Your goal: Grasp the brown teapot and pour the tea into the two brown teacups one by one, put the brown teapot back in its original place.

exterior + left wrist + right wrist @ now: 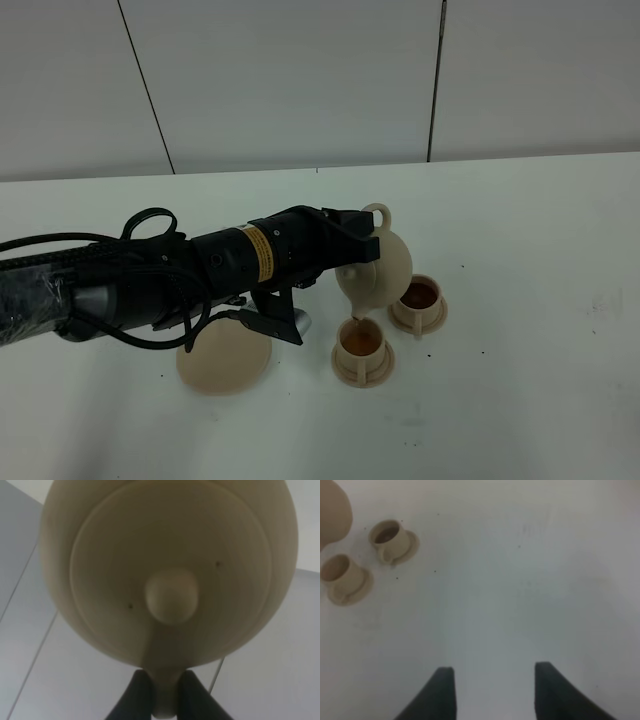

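Note:
My left gripper (362, 236) is shut on the handle of the brown teapot (386, 266) and holds it in the air, tipped spout-down. A thin stream of tea falls into the nearer teacup (362, 345), which stands on its small saucer. The farther teacup (420, 297) holds dark tea. In the left wrist view the teapot's lid and knob (171, 600) fill the picture, with the handle pinched between the dark fingers (136, 700). The right wrist view shows my right gripper (494, 671) open over bare table, both teacups (389, 536) (339, 575) far off and an edge of the teapot (332, 510).
The flat round tan disc (222, 362), the teapot's original place, lies on the white table (540, 400) to the left of the cups, partly under my left arm. Black cables (150, 225) loop over that arm. A grey panelled wall stands behind the table.

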